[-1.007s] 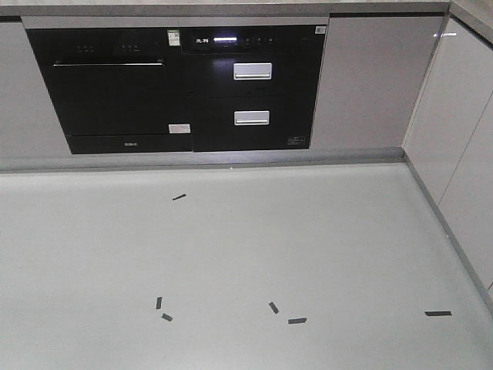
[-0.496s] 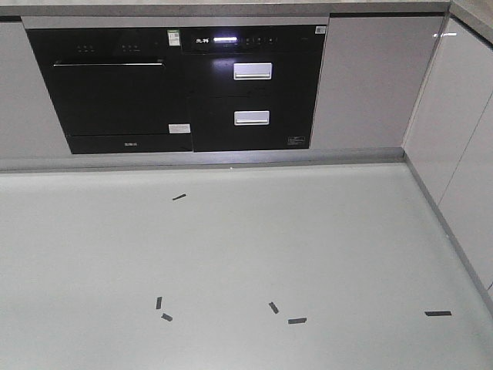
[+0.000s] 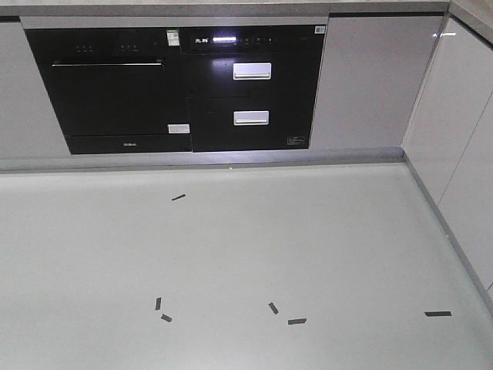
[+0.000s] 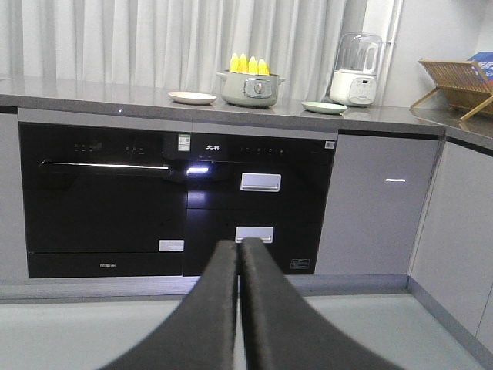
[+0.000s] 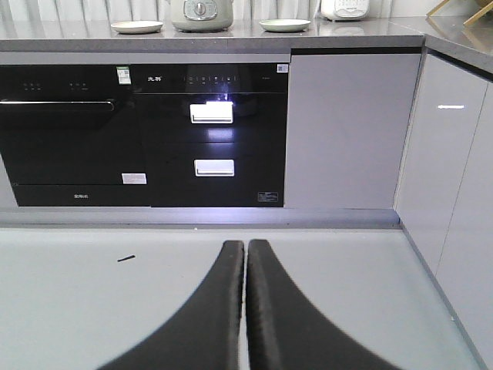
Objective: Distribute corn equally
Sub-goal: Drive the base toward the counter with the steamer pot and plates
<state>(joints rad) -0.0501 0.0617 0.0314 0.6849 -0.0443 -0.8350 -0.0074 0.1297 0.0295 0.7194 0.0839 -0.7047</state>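
Both arms hang low, well back from the counter (image 4: 92,100), so the step in hand, as I judge it, is the approach. The left gripper (image 4: 238,243) has its jaws pressed together on nothing, and the right gripper (image 5: 246,245) is the same. Along the counter stand a plate (image 4: 192,97), then the pot (image 4: 250,89) with the corn (image 4: 248,64) in it tips-up, four cobs as far as I can tell, then a second plate (image 4: 323,107).

To do this well, the base should roll up square to the pot, so that each arm can reach its own plate. The jaws should part before they near the tips.

Only the left wrist view shows the corn. The right wrist view cuts the pot off near its top. The front view gives just the oven (image 3: 108,92), the floor (image 3: 246,247) and its tape marks (image 3: 296,321), with no arm in sight.
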